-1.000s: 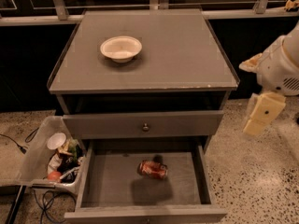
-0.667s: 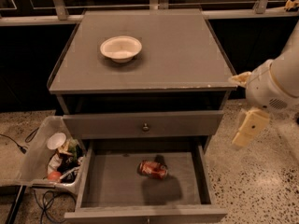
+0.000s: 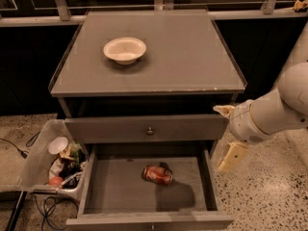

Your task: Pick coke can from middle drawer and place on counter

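The coke can (image 3: 157, 174) lies on its side on the floor of the open middle drawer (image 3: 120, 186), a little right of centre and apart from every wall. The gripper (image 3: 232, 156) hangs outside the cabinet, just beyond the drawer's right wall. It is spread wide open, and the can is not in it.

The reach likely goes best over that wall and then straight down, closing across the can's round body, since it may roll. The grey drawer front (image 3: 192, 127) above crowds the back of the opening. On the worktop (image 3: 192, 66) a white bowl (image 3: 124, 49) sits left of centre — the right half is bare. A cluttered bin (image 3: 36, 158) stands left of the drawer, out of the way.
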`<move>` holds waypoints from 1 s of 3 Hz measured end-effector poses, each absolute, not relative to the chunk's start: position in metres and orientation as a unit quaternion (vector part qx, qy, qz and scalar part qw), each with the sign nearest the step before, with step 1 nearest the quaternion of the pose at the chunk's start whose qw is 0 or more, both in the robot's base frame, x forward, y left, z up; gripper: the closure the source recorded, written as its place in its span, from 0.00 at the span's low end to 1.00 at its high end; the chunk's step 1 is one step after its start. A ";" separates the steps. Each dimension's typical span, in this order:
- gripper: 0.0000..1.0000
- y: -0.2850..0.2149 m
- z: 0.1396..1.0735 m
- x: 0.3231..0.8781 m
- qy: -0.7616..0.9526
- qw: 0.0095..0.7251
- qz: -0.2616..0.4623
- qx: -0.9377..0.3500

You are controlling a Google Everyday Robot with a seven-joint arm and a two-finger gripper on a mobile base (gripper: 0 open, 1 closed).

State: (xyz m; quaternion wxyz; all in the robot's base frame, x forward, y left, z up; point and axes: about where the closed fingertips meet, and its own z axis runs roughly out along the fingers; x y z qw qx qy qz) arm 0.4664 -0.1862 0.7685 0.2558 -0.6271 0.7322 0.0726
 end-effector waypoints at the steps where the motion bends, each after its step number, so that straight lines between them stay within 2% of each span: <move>1: 0.00 -0.186 0.768 0.466 0.732 0.256 0.073 -0.627; 3: 0.00 -0.161 0.698 0.481 0.738 0.254 0.103 -0.617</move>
